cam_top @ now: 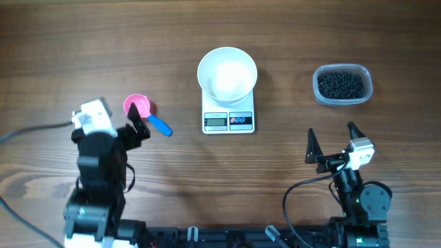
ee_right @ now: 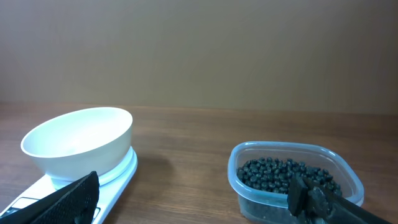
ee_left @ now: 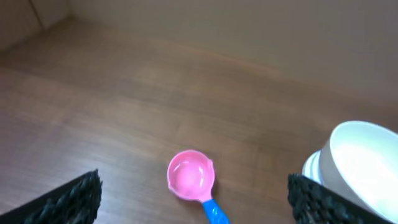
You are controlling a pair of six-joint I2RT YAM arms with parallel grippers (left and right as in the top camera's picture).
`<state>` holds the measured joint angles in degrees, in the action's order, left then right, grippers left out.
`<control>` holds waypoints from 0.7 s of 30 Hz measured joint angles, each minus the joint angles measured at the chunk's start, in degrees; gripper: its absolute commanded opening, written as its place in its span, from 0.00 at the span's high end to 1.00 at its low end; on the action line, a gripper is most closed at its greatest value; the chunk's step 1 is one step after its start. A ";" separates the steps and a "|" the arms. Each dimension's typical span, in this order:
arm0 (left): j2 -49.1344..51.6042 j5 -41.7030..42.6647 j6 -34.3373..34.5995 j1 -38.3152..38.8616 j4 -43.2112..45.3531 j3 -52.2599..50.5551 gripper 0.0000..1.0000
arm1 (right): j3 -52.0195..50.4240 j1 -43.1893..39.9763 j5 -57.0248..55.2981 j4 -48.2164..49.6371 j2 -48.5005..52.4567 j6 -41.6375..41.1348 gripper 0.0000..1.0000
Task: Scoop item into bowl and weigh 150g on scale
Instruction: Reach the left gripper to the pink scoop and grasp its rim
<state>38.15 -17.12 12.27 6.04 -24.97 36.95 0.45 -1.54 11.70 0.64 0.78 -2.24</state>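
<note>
Mid-table: white bowl (cam_top: 227, 72) sits on scale (cam_top: 229, 122), nothing in it. Right of the scale, well apart, beads (cam_top: 341, 84) fill a clear tub (cam_top: 318, 88). Left of the scale, a pink scoop (cam_top: 137, 106) with a blue handle lies on the wood. Left gripper (cam_top: 138, 122) just beside scoop, jaws spread wide, gripping nothing. Right gripper (cam_top: 331, 131) nearer the front edge than the tub, jaws likewise spread.

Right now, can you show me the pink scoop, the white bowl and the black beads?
pink scoop (ee_left: 191, 175), left wrist view, middle of its pink cup.
white bowl (ee_right: 87, 149), right wrist view, its outer wall.
black beads (cam_top: 340, 84), overhead view, middle of the heap.
</note>
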 measured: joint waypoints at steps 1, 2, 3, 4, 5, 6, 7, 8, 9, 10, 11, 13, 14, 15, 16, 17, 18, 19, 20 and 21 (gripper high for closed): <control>2.25 -0.24 1.18 -0.04 -1.79 2.08 0.00 | 0.00 0.00 0.02 0.00 0.00 0.00 0.00; 4.83 -0.48 2.54 -0.31 -4.85 4.68 0.00 | 0.00 0.00 0.00 0.00 0.00 0.00 0.00; 7.50 -0.61 4.33 -1.01 -7.56 7.39 0.00 | 0.00 0.00 0.00 -0.02 0.00 0.00 0.00; 9.35 -0.59 5.35 -1.73 -9.35 9.40 0.00 | 0.00 0.00 0.00 0.00 0.02 0.00 0.00; 11.37 -0.17 6.21 -2.69 -12.20 11.91 0.00 | 0.00 0.00 0.00 -0.02 0.00 0.00 0.00; 13.14 0.35 6.88 -3.72 -13.68 14.12 0.00 | 0.00 0.00 0.00 0.00 0.00 0.00 0.00; 15.06 1.51 7.45 -4.90 -15.19 16.57 0.00 | 0.00 0.00 0.00 0.00 0.00 0.00 0.00; 16.28 2.97 7.89 -5.73 -16.11 18.18 0.00 | 0.00 0.00 0.00 0.00 0.02 0.00 0.00; 17.27 4.66 8.13 -6.47 -16.55 19.39 0.00 | 0.00 0.00 0.00 0.00 0.00 0.00 0.00; 17.99 6.03 8.28 -6.95 -16.63 20.04 0.00 | 0.00 0.00 0.00 0.00 0.00 0.00 0.00; 18.64 7.43 8.48 -7.32 -16.65 20.35 0.00 | 0.00 0.00 0.00 0.00 0.00 0.00 0.00; 19.74 9.11 8.68 -7.52 -17.09 20.35 0.00 | 0.00 0.00 0.00 0.00 0.00 0.00 0.00; 20.33 9.68 8.72 -7.52 -17.57 20.35 0.00 | 0.00 0.00 0.00 0.00 0.00 0.00 0.01; 20.90 10.01 8.87 -7.52 -18.01 20.35 0.00 | 0.00 0.00 0.00 0.00 0.00 0.00 0.00; 21.51 10.36 8.92 -7.52 -18.16 20.35 0.00 | 0.00 0.00 0.00 0.00 0.00 0.00 0.00; 21.84 10.64 8.94 -7.52 -18.18 20.35 0.00 | 0.00 0.00 0.00 0.00 0.00 0.00 0.00; 22.29 11.28 9.07 -7.52 -18.18 20.35 0.00 | 0.00 0.00 0.00 0.00 0.00 0.00 0.00; 22.58 11.63 9.09 -7.52 -18.21 20.35 0.00 | 0.00 0.00 0.00 0.00 0.00 0.00 0.00; 22.82 11.96 9.09 -7.52 -18.18 20.35 0.00 | 0.00 0.00 0.00 0.00 0.00 0.00 0.00; 23.04 12.17 9.11 -7.52 -18.16 20.35 0.00 | 0.00 0.00 0.00 0.00 0.00 0.00 0.00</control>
<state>61.19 -4.95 21.39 -1.48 -43.13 57.30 0.45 -1.54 11.70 0.64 0.78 -2.24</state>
